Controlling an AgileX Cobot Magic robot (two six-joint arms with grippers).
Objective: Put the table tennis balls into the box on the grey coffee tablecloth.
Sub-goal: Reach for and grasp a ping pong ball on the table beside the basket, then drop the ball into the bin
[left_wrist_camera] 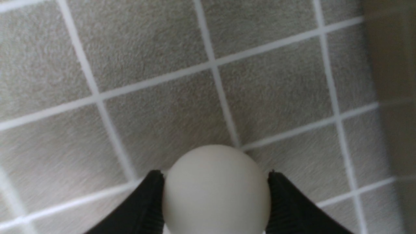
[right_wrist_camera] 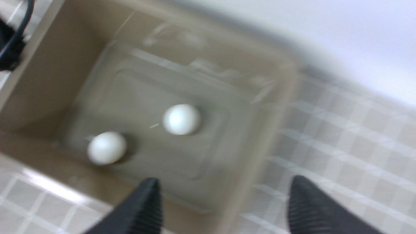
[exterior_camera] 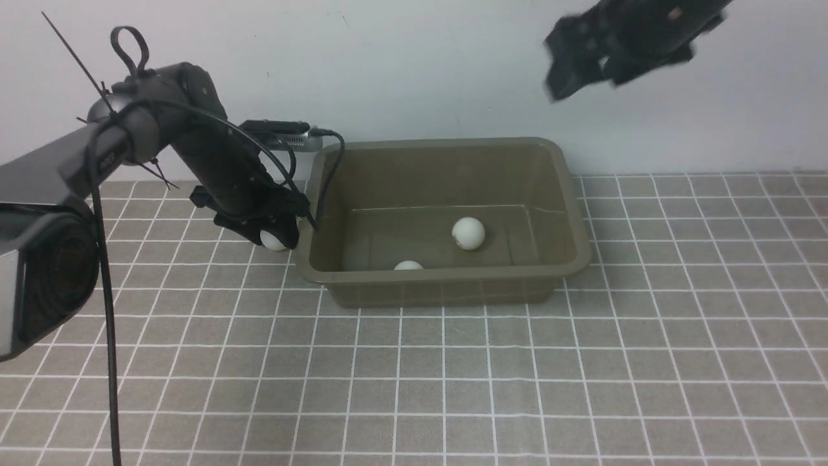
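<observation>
The olive-brown box (exterior_camera: 572,194) stands on the grey coffee tablecloth (exterior_camera: 453,375). Two white table tennis balls lie inside it: one in the middle (exterior_camera: 468,233), one by the near wall (exterior_camera: 408,265). The right wrist view shows both, the middle ball (right_wrist_camera: 181,119) and the near one (right_wrist_camera: 106,147). My left gripper (exterior_camera: 275,238) is low over the cloth just left of the box, shut on the third ball (left_wrist_camera: 216,190), whose sides touch both fingers. My right gripper (exterior_camera: 576,61) is open and empty, high above the box's right end.
A white wall runs behind the box. A black cable (exterior_camera: 326,175) from the left arm hangs by the box's left rim. In the left wrist view the box wall (left_wrist_camera: 395,81) is beside the held ball.
</observation>
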